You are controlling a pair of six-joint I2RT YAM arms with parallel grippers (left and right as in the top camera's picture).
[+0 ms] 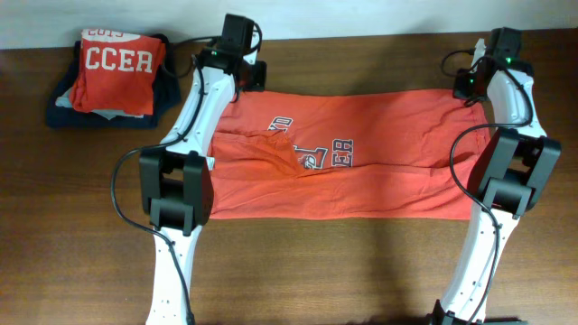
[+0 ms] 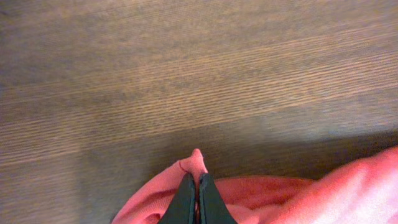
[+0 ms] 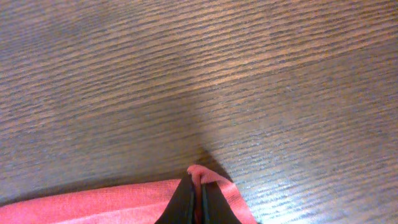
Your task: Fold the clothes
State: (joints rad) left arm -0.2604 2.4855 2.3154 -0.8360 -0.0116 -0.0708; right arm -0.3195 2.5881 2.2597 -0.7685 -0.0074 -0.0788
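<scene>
L pincer (image 2: 193,179) & R pincer (image 3: 196,182) each clamped on T-shirt (image 1: 388,181) far corners — shirt spread on table (image 1: 316,271).

A folded red shirt lettered "CCER" in white (image 1: 117,65) is seen stacked on a folded dark navy garment (image 1: 63,113) at ten o'clock on the brown wooden table (image 1: 343,271).

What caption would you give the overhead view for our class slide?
Left gripper and right gripper pinch the far corners of an orange-red T-shirt spread on the wooden table.
</scene>
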